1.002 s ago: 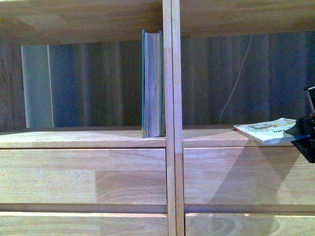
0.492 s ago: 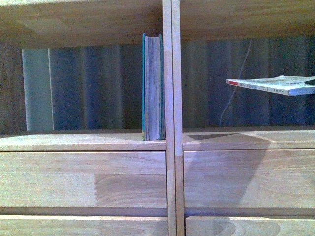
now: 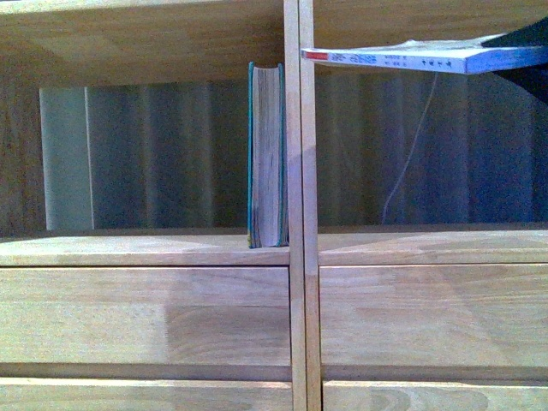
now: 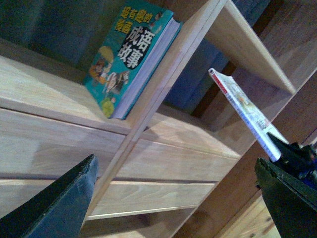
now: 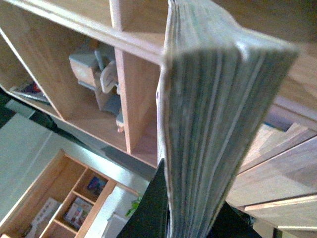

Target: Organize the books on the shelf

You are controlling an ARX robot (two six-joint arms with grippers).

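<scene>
Item: paperback [image 3: 419,60], thin, white cover, spine red at one end, then white with dark lettering. It lay flat in the air, long axis level and running across the front view, spine toward the camera. Its free end pointed left and overlapped the divider [image 3: 298,171] in that view, high before the right compartment of the shelf [image 3: 154,248], near the top board. Right gripper [image 3: 524,56] clamped its right end, dark fingers above and below. Item: teal book [image 3: 267,154], thick, upright, yellowed page edges toward the camera, in the left compartment against the divider; cartoon cover with Chinese title. Left gripper [image 4: 176,163] was spread wide, holding nothing.
</scene>
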